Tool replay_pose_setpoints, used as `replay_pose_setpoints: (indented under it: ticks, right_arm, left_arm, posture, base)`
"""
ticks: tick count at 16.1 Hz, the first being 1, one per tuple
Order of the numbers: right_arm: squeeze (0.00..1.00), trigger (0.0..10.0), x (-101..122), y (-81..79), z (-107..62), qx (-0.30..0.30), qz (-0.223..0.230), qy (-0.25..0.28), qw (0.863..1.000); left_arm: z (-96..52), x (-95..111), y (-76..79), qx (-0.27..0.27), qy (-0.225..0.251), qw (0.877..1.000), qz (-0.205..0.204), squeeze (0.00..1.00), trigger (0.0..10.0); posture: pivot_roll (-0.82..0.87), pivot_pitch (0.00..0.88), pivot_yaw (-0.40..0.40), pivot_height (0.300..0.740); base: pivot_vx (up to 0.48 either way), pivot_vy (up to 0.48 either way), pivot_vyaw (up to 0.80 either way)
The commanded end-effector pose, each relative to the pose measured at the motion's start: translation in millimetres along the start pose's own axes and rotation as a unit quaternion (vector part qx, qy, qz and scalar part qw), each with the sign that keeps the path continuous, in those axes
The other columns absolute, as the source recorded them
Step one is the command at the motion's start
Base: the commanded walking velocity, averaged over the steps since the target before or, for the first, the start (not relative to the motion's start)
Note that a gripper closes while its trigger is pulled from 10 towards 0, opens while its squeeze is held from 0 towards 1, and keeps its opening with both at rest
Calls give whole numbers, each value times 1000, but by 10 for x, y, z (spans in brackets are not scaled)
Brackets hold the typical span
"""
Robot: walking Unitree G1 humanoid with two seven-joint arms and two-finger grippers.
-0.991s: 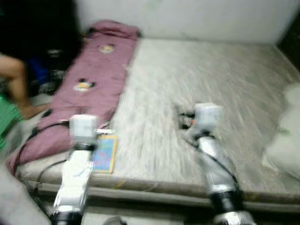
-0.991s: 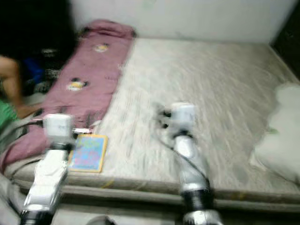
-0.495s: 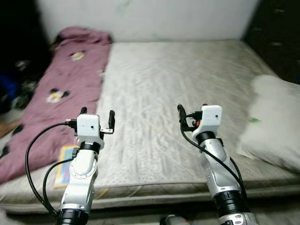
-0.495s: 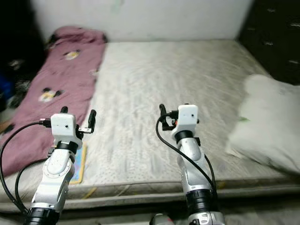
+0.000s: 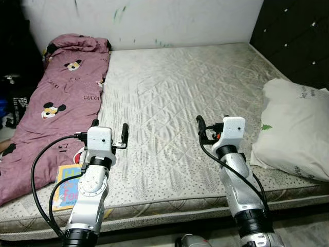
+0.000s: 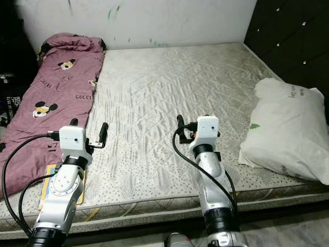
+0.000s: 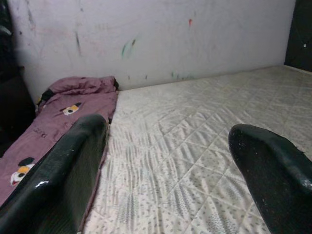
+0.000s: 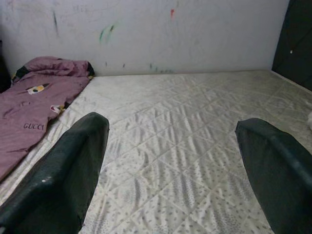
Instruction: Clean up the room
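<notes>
a: where are the grippers?

b: both hover over the quilted mattress (image 5: 169, 92), left gripper (image 5: 109, 130) and right gripper (image 5: 212, 125), fingers spread wide, holding nothing.

a: and the things to tidy?

b: a colourful book (image 5: 66, 187) lies at the mattress's near edge, below and behind the left jaws, beside the pink blanket (image 5: 51, 108). a white pillow (image 5: 293, 131) rests well to the right of the right jaws.

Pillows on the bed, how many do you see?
1. The pillow lies at the mattress's right edge, by the dark headboard. Another could be hidden under the pink blanket on the left.
</notes>
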State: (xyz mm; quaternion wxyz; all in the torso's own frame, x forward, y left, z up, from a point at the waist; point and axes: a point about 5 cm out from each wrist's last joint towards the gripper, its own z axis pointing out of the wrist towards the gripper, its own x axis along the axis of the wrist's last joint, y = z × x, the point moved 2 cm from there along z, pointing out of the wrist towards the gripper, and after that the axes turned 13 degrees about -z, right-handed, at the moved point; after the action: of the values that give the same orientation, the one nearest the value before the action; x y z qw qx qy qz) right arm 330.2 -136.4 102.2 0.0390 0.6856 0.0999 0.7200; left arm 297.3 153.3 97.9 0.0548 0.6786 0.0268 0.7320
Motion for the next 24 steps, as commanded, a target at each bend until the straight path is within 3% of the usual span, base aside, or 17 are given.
replay_pose_setpoints:
  ticks: [1, 18, 24]
  right_arm:
    - [0, 10000, 16, 17, 18, -4, 2, 2, 1000]
    - [0, 10000, 27, 8, 40, -2, -3, 6, 1000]
    - [0, 10000, 24, 11, 42, -1, -3, 6, 1000]
  left_arm:
    - [25, 16, 8, -3, 3, 1000, 0, 0, 10000]
    - [39, 25, 10, -5, 6, 1000, -4, 0, 10000]
    - [45, 34, -17, 9, 13, 1000, -8, 0, 10000]
  posture:
    - [-87, 0, 28, 740]
    - [-89, 0, 24, 740]
    - [-89, 0, 22, 740]
  base:
    - [0, -244, -513]
    - [0, -418, 0]
    - [0, 0, 0]
